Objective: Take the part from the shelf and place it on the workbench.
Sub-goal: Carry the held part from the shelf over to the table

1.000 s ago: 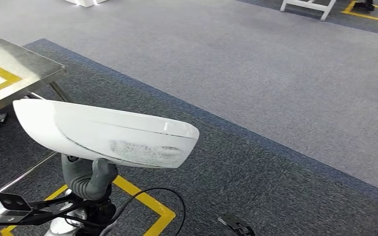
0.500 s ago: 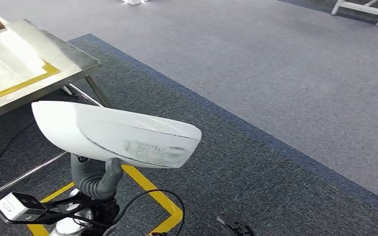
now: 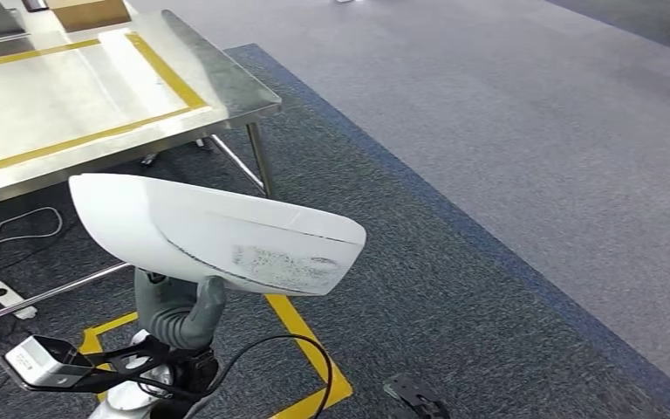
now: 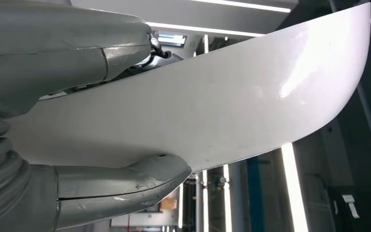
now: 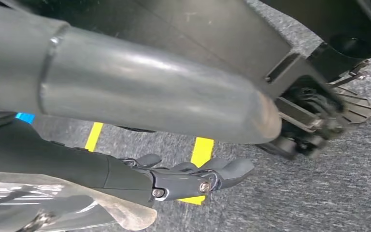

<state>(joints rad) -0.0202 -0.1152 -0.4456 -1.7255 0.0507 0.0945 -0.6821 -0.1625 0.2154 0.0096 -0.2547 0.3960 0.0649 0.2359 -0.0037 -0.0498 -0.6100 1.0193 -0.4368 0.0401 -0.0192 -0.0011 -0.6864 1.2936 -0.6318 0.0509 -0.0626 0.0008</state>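
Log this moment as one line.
left hand holds curved white plastic part | steel workbench ahead, part not placed | right hand empty

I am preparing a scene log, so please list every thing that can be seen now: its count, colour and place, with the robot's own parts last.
white part: 1, white with a grey scuffed patch, held above the dark carpet, in front of the workbench
workbench: 1, bare metal top with yellow tape lines, upper left
brown box: 1, brown, far edge of the workbench
power strip: 1, white, with cable, on the floor under the workbench
floor tape: yellow lines, on the dark carpet
left hand: 1, grey, grips the white part from below
right hand: 1, dark, fingers apart, hangs over the carpet holding nothing
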